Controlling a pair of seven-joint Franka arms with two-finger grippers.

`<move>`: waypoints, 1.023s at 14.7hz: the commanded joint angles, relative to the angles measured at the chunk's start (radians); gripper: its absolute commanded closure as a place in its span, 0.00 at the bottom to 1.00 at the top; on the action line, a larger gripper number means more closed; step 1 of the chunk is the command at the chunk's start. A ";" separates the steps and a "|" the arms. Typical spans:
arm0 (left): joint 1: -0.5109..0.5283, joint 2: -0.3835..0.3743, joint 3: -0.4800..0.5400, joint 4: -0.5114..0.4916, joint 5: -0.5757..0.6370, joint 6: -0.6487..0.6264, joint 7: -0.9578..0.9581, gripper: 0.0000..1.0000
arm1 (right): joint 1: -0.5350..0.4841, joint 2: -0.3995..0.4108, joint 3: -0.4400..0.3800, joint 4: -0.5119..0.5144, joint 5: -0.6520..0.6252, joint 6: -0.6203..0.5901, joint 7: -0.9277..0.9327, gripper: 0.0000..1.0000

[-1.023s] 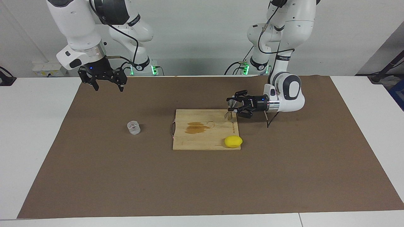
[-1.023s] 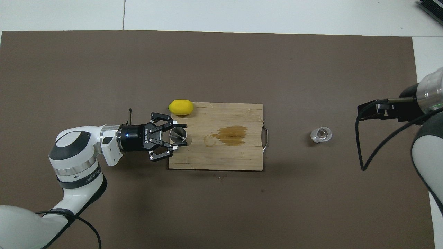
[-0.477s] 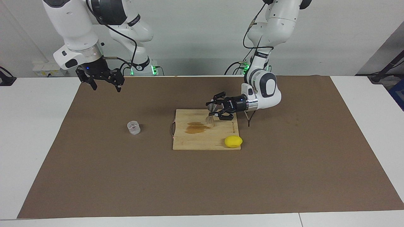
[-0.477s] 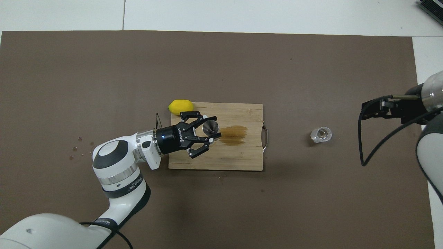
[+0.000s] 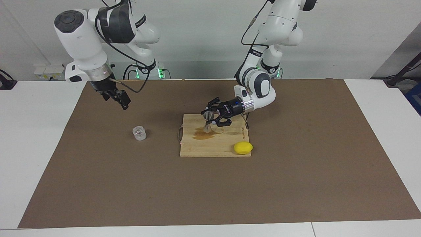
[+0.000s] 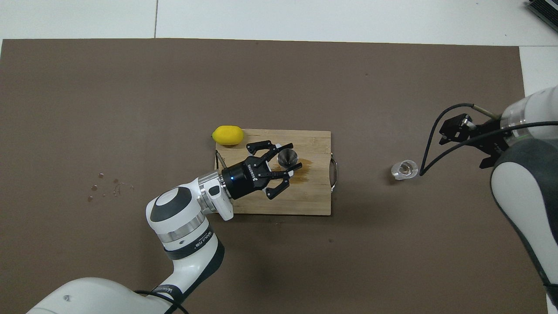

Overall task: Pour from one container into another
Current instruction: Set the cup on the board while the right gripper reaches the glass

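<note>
The grey metal jigger (image 5: 208, 121) stands upright in my left gripper (image 5: 210, 119), which is shut on its wide upper part. Its base is at the brown stain (image 5: 201, 135) on the wooden cutting board (image 5: 213, 148); I cannot tell whether it touches the board. From overhead, the jigger's open mouth (image 6: 286, 156) shows between the left gripper's fingers (image 6: 295, 166). The clear ribbed glass cup (image 5: 139, 133) stands on the brown mat toward the right arm's end, also seen from overhead (image 6: 404, 169). My right gripper (image 5: 115, 96) hangs open and empty in the air near it, pointing straight down.
A yellow lemon (image 5: 243, 147) lies at the board's corner farthest from the robots, toward the left arm's end. The board has a wire handle (image 6: 335, 174) facing the cup. A few water drops (image 6: 102, 187) sit on the mat toward the left arm's end.
My left gripper has carried the jigger across the board toward the right arm's end, to the stain. My right arm has lowered and turned its gripper near the cup.
</note>
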 commanded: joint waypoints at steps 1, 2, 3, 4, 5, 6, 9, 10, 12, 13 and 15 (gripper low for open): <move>-0.023 0.078 0.013 0.056 -0.036 0.017 0.081 0.76 | -0.057 0.029 0.006 -0.063 0.067 0.045 0.093 0.00; -0.029 0.079 0.013 0.056 -0.044 0.018 0.102 0.76 | -0.074 0.067 0.006 -0.063 0.085 0.051 0.122 0.00; -0.031 0.081 0.013 0.056 -0.044 0.021 0.102 0.74 | -0.085 0.099 0.006 -0.064 0.108 0.071 0.172 0.00; -0.031 0.082 0.013 0.054 -0.044 0.026 0.102 0.72 | -0.093 0.119 0.006 -0.078 0.122 0.099 0.202 0.00; -0.034 0.085 0.013 0.053 -0.044 0.026 0.103 0.70 | -0.108 0.130 0.008 -0.098 0.131 0.126 0.205 0.00; -0.034 0.085 0.013 0.053 -0.044 0.032 0.112 0.69 | -0.117 0.146 0.008 -0.110 0.148 0.146 0.204 0.00; -0.034 0.088 0.013 0.051 -0.044 0.058 0.172 0.67 | -0.145 0.213 0.008 -0.107 0.231 0.174 0.198 0.00; -0.036 0.089 0.013 0.050 -0.044 0.059 0.174 0.66 | -0.154 0.230 0.008 -0.107 0.242 0.186 0.198 0.00; -0.036 0.089 0.013 0.050 -0.044 0.069 0.175 0.46 | -0.156 0.261 0.008 -0.110 0.251 0.209 0.196 0.00; -0.040 0.089 0.013 0.050 -0.044 0.076 0.175 0.02 | -0.159 0.284 0.008 -0.109 0.262 0.214 0.184 0.00; -0.051 0.089 0.013 0.047 -0.044 0.075 0.174 0.00 | -0.159 0.319 0.008 -0.109 0.334 0.235 0.139 0.00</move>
